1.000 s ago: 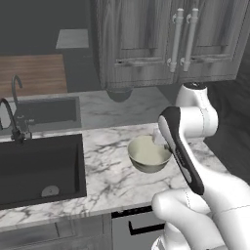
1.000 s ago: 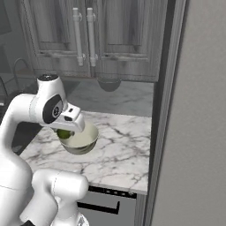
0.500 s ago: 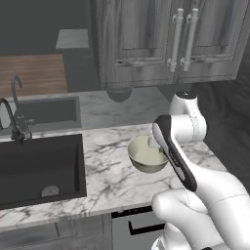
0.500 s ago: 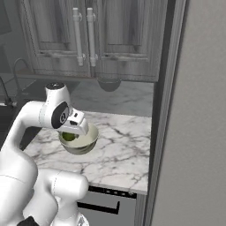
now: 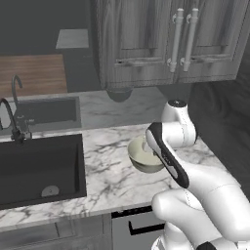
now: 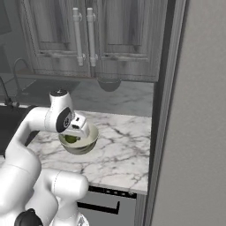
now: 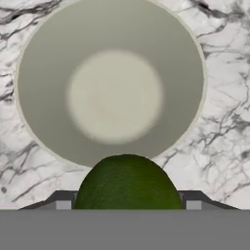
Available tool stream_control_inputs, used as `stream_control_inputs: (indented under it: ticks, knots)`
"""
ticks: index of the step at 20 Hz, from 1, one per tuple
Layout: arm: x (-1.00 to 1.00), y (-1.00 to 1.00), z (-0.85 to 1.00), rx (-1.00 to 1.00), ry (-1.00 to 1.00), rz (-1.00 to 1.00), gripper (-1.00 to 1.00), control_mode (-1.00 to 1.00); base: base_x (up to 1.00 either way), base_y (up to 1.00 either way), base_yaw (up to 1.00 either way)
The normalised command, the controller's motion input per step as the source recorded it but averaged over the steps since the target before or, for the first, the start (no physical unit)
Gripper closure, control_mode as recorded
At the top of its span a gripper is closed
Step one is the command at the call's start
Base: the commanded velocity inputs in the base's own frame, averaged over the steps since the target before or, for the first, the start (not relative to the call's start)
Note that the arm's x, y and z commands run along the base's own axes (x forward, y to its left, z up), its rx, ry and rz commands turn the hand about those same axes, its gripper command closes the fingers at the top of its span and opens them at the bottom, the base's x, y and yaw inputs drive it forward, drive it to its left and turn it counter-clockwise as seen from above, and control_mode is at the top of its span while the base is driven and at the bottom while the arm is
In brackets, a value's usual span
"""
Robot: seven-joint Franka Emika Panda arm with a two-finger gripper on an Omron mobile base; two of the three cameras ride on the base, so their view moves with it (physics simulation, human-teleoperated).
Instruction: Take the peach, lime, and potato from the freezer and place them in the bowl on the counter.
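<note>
the lime (image 7: 128, 181) sits at the bottom centre of the hand view, clamped between the gripper (image 7: 128, 205) fingers so it can drop into the bowl (image 7: 44, 53), which lies empty just above it on the counter (image 7: 224, 127); at the left in the right base view, the arm folds down over the bowl, hand pointing downward

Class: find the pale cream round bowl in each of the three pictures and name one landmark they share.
Left base view: pale cream round glossy bowl right of centre, partly behind the arm.
Right base view: left of centre, below the hand.
Hand view: upper middle, seen from above, beyond the small green lime.
Shared landmark: white marble counter with grey veining.
</note>
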Motion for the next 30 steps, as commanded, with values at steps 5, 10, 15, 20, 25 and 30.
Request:
stream_control_inputs:
  ticks: [5,10,15,20,25,30]
  knots:
    - [0.24,0.0,-0.2,0.0,0.0,0.0,1.0,-1.0,0.0,0.0,0.0]
    - [0.22,0.0,-0.15,0.0,0.0,0.0,1.0,-1.0,0.0,0.0,0.0]
    - [0.09,0.0,-0.07,0.0,0.0,0.0,1.0,-1.0,0.0,0.0,0.0]
    - [0.2,0.0,-0.16,0.0,0.0,0.0,1.0,-1.0,0.0,0.0,0.0]
    - [0.07,0.0,-0.19,0.0,0.0,0.0,1.0,-1.0,0.0,0.0,0.0]
    - [0.05,0.0,-0.15,0.0,0.0,0.0,1.0,-1.0,0.0,0.0,0.0]
